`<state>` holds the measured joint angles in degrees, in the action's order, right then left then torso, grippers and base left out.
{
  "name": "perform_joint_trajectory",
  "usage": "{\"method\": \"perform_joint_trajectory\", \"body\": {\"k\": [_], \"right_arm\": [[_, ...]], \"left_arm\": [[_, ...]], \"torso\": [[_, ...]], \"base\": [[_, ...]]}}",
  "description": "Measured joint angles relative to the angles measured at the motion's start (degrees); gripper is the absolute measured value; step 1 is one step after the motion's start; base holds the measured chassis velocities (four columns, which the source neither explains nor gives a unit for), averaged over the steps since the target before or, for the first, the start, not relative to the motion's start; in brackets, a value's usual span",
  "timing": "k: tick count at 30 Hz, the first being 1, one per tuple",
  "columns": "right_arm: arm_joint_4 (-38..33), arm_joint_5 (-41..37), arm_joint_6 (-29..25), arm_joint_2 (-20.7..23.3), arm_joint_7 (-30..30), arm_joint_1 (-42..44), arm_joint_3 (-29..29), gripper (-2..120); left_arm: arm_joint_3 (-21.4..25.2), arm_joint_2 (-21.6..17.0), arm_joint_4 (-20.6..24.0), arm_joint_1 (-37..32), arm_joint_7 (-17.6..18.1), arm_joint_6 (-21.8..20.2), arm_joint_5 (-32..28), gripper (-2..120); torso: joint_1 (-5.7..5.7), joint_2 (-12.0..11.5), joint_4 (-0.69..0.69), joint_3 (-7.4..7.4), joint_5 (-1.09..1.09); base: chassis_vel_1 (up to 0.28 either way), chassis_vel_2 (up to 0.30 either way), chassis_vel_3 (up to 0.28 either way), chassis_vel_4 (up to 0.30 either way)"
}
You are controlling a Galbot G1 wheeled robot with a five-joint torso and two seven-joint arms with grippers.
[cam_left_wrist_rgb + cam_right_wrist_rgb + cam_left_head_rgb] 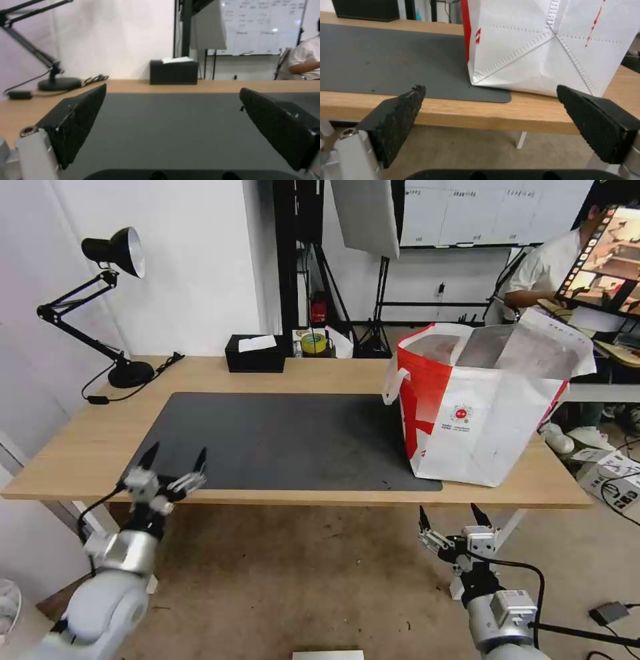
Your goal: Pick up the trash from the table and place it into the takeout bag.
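Head view | takeout bag [477, 410] white-red, foil-lined, upright | left tool [175, 463], right tool [453, 517] wide

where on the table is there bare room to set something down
Most of the dark grey mat lies bare, from the left gripper across to the takeout bag. Bare wood too between desk lamp and mat. Crowded: back edge by the black tissue box.

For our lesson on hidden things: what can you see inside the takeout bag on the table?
Through the open top of the takeout bag, standing on the table, only silver foil lining shows. Its walls hide the bottom, so any contents cannot be seen.
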<state>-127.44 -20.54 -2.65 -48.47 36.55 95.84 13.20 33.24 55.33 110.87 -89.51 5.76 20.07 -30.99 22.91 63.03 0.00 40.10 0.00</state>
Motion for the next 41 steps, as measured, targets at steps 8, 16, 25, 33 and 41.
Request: {"method": "perform_joint_trajectory", "body": {"k": [8, 16, 25, 33, 41], "right_arm": [[0.0, 0.0, 0.0, 0.0, 0.0, 0.0, 0.0, 100], [0.0, 0.0, 0.0, 0.0, 0.0, 0.0, 0.0, 100], [0.0, 0.0, 0.0, 0.0, 0.0, 0.0, 0.0, 100], [0.0, 0.0, 0.0, 0.0, 0.0, 0.0, 0.0, 100], [0.0, 0.0, 0.0, 0.0, 0.0, 0.0, 0.0, 100]], "left_arm": [[1.0, 3.4, 2.0, -3.8, -0.3, 0.1, 1.1, 100], [1.0, 3.6, 2.2, -3.8, -0.3, 0.0, 1.1, 100], [0.8, 3.5, 2.2, -3.6, -0.3, -0.1, 1.0, 100], [0.7, 3.4, 2.2, -3.4, -0.3, -0.2, 1.0, 100], [0.7, 3.4, 2.2, -3.4, -0.3, -0.2, 0.9, 100]], "torso": [[0.00, 0.0, 0.00, 0.01, 0.00], [0.01, 0.0, -0.01, 0.01, 0.00], [0.01, 0.0, -0.01, 0.01, 0.00], [0.01, 0.0, 0.00, 0.01, 0.00], [0.01, 0.0, 0.00, 0.01, 0.00]], "base": [[0.000, 0.000, 0.000, 0.000], [0.000, 0.000, 0.000, 0.000], [0.000, 0.000, 0.000, 0.000], [0.000, 0.000, 0.000, 0.000], [0.000, 0.000, 0.000, 0.000]]}}
